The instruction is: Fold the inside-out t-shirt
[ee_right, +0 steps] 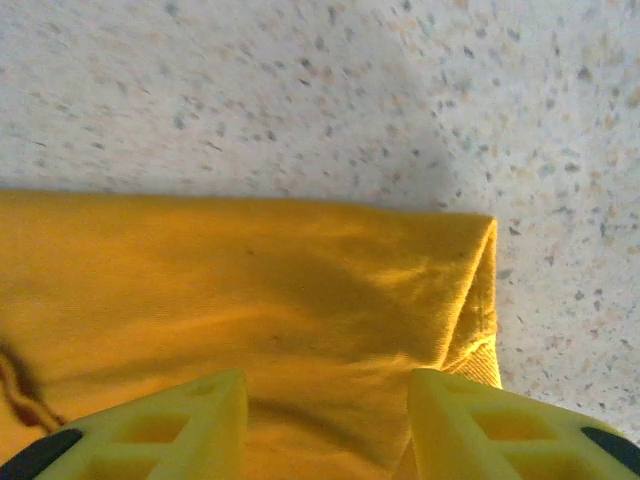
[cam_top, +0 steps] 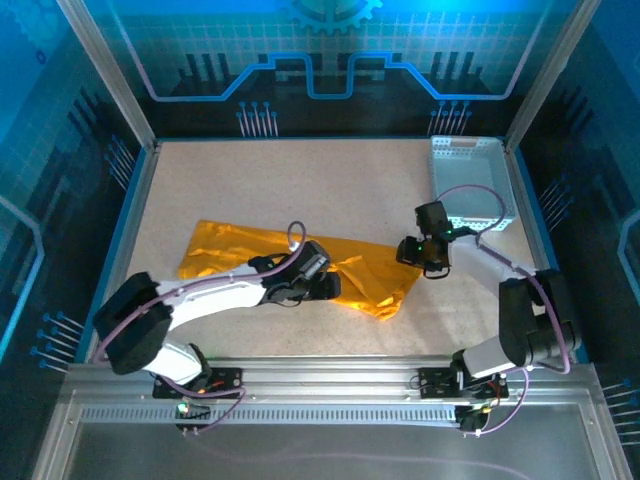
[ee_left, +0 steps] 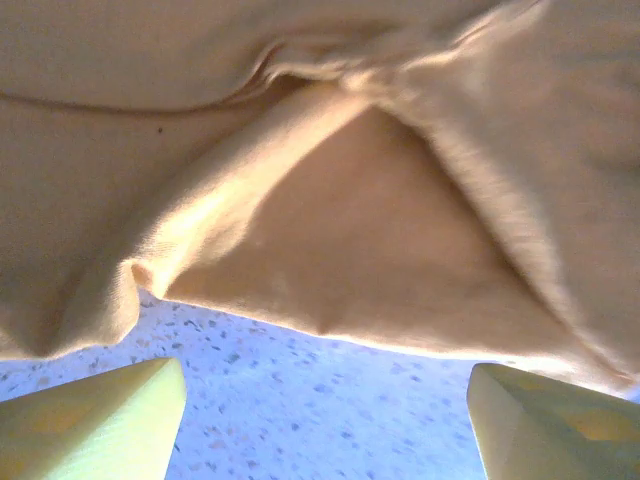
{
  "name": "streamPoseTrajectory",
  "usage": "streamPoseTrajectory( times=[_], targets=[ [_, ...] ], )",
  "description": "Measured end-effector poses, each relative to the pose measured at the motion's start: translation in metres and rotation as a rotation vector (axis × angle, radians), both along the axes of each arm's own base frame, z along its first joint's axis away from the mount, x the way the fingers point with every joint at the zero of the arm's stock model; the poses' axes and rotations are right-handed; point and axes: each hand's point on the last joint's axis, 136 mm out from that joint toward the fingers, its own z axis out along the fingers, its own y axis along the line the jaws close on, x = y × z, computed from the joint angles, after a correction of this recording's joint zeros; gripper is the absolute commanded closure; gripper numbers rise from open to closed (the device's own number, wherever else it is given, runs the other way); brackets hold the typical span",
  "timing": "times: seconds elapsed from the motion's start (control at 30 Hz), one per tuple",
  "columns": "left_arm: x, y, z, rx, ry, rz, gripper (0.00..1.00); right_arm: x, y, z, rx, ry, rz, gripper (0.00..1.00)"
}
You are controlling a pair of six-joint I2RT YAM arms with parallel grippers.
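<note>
Speckled table (cam_top: 300, 190), blue-lit enclosure behind. Left gripper (ee_left: 320, 425) has its jaws wide with nothing between them, just bare table in the gap. The t-shirt (ee_left: 330, 230) hem sits just ahead, bunched and partly lifted off the surface. Right gripper (ee_right: 325, 430) has its jaws partly apart over the t-shirt's folded right corner; can't tell if it touches cloth, no pinch visible. From above, the t-shirt lies as a rumpled diagonal band across the near middle, left gripper at its middle, right gripper at its right end. Basket (cam_top: 470, 180) is far right, well apart. Looks like mid-fold: getting hold to fold it further. Next: left slides forward onto the hem and closes, right drops and pinches the corner.
</note>
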Motion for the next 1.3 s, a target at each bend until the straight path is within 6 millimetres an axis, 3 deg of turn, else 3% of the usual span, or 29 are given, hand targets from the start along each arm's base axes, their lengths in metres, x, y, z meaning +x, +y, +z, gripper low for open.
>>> streamPoseTrajectory(
  times=[0.13, 0.27, 0.4, 0.53, 0.73, 0.97, 1.2, 1.3],
  targets=[
    [0.003, -0.015, 0.02, 0.029, -0.024, -0.045, 0.27, 0.011, -0.013, 0.013, -0.004, -0.018, -0.021, 0.5],
    [-0.008, -0.069, 0.026, 0.094, -0.079, -0.198, 0.28, 0.024, -0.039, 0.02, -0.001, -0.022, -0.083, 0.51],
    [-0.032, -0.122, 0.022, 0.158, -0.139, -0.369, 0.29, 0.027, -0.051, 0.01, 0.003, 0.019, -0.101, 0.51],
    [-0.04, -0.147, 0.012, 0.205, -0.161, -0.455, 0.29, 0.022, -0.052, -0.004, 0.019, 0.072, -0.096, 0.5],
    [-0.028, -0.157, -0.004, 0.305, -0.187, -0.501, 0.3, 0.02, -0.049, -0.018, 0.038, 0.124, -0.092, 0.5],
    [-0.026, -0.145, -0.022, 0.419, -0.187, -0.561, 0.31, 0.02, -0.046, -0.029, 0.053, 0.16, -0.088, 0.5],
    [-0.026, -0.145, -0.041, 0.471, -0.17, -0.599, 0.42, 0.02, -0.045, -0.037, 0.053, 0.19, -0.088, 0.51],
    [-0.026, -0.146, -0.047, 0.481, -0.163, -0.604, 0.53, 0.021, -0.045, -0.038, 0.046, 0.207, -0.087, 0.55]
  ],
)
